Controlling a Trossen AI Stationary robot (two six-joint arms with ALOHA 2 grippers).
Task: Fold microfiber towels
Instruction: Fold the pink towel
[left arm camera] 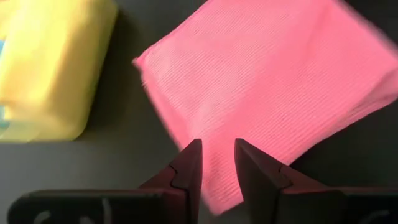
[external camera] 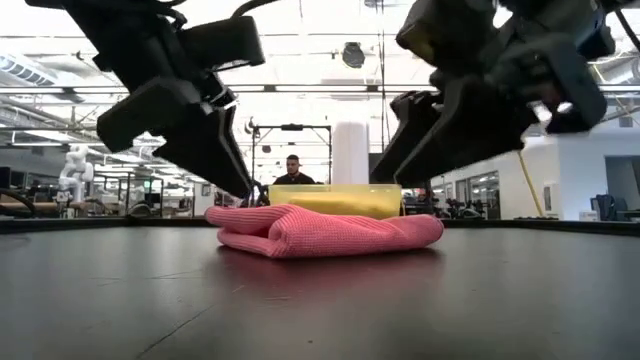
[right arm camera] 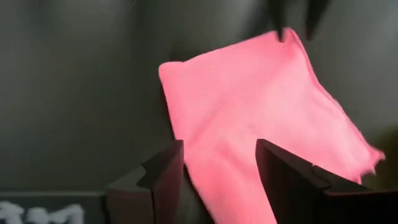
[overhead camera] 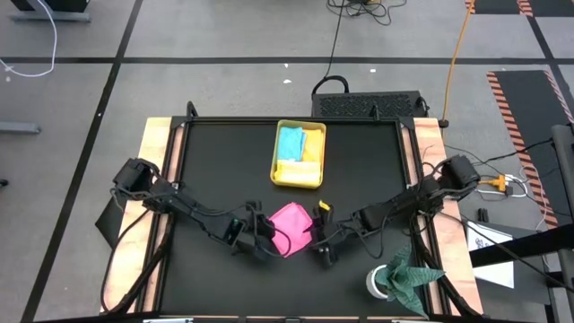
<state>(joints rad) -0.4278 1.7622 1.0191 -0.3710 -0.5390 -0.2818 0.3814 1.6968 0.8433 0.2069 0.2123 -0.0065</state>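
Pink towel (overhead camera: 291, 228) folded at lower centre of the high view, on the tabletop (overhead camera: 359, 179) below the yellow tray (overhead camera: 316, 176). Left end effector (left arm camera: 216, 163) narrowly parted over one edge, possibly pinching it; right end effector (right arm camera: 219, 163) spread, released. Fold not yet finished; next, continue folding on the tabletop.
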